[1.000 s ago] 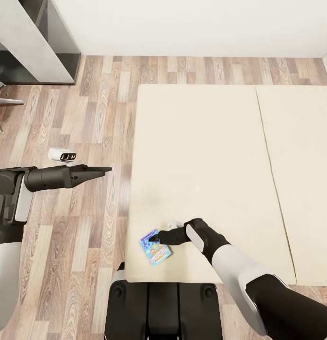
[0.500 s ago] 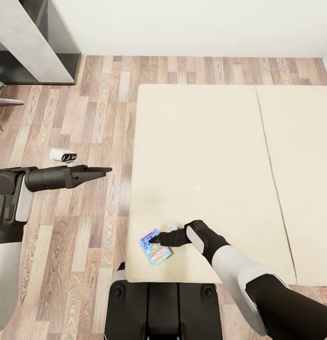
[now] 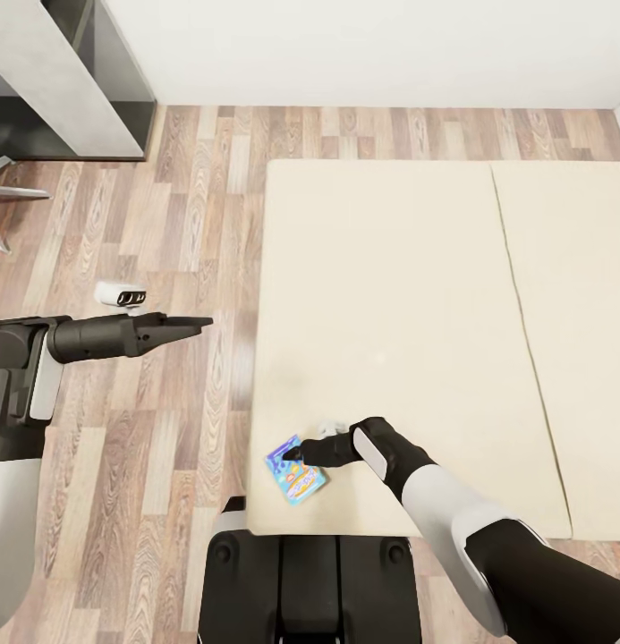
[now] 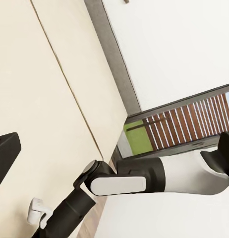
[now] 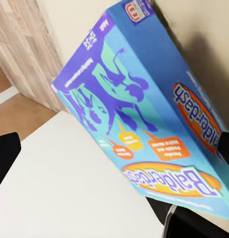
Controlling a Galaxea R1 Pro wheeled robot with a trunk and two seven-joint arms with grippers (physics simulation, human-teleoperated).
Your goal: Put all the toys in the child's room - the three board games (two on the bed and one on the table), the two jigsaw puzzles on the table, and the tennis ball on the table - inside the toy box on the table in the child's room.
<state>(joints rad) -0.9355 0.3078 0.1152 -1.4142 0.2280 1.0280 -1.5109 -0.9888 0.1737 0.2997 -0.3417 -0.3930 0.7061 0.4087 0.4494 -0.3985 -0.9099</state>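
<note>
Right pincer closing on small blue printed board-game box, lifting it off wide cream bed for carrying; left pincer idling empty, its gap indiscernible.

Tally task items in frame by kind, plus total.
Board games: 1, the blue board game near the bed's front corner, at the right end effector
Jigsaw puzzles: 0
Tennis balls: 0
Toy boxes: 0
Total: 1

blue board game | lid text: "Balderdash" | also on side
</note>
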